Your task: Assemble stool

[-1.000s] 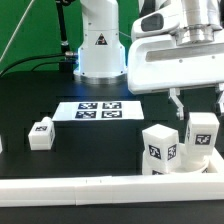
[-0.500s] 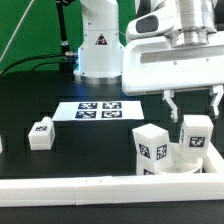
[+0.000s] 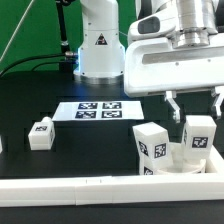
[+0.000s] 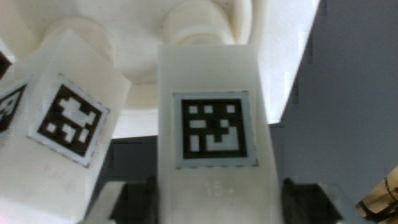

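Nudged toward nine o'clock since a second ago: the two-finger gripper (image 3: 193, 104) and, below it, both standing legs sit a touch further that way in the exterior view.

The white plastic stool is in parts, most of it gathered at four o'clock on the black table (image 3: 40, 95). Its thick round white seat disc (image 3: 195, 166) lies low there, mostly hidden by the pieces on and in front of it. On it stands the upright tagged white leg (image 3: 200, 135), its black-and-white square tag facing the camera. Just beside that, on the nine o'clock side, stands the leaning tagged white leg (image 3: 152, 148), tipped a little. Whether either one is seated in a socket, I cannot tell.

Up top, the gripper hangs directly over the upright leg with its fingers (image 3: 170, 102) half closed, one to each side, gripping it. From the wrist camera, the upright leg (image 4: 214, 125) fills the middle and the leaning leg (image 4: 63, 105) crowds in beside it.

Further out, a small loose tagged white leg (image 3: 40, 133) lies alone at nine o'clock, well apart from the rest. The marker board (image 3: 100, 110) lies flat near the centre. A long white L-shaped rail (image 3: 80, 186) runs along the six o'clock edge, and the white robot base (image 3: 100, 45) stands at twelve.
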You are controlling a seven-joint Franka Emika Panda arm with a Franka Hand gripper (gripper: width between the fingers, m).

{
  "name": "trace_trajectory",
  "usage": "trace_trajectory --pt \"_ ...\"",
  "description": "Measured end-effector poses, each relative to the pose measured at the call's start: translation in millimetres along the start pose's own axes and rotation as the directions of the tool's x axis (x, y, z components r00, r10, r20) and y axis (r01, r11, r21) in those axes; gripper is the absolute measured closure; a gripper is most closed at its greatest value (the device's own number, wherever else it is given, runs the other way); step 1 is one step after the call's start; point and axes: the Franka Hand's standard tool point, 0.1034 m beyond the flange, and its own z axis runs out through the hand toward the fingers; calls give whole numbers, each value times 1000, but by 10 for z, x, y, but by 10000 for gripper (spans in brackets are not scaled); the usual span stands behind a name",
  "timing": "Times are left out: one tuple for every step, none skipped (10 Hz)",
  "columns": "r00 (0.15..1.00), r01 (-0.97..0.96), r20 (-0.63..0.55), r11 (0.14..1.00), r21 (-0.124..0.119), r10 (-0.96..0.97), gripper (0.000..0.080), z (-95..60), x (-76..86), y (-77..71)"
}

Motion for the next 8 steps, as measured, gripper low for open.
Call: trace_trajectory --pt "1000 0 0 1000 0 0 377 0 0 0" --pt "1000 0 0 1000 0 0 377 0 0 0" --pt "1000 0 0 1000 0 0 214 0 0 0" --pt "1000 0 0 1000 0 0 163 0 0 0" --pt "1000 1 0 1000 0 -1 154 0 0 0" --pt "1000 1 0 1000 0 -1 154 0 0 0" --pt "1000 1 0 1000 0 -1 154 0 0 0" --pt "1000 0 10 1000 0 0 151 -1 8 -6"
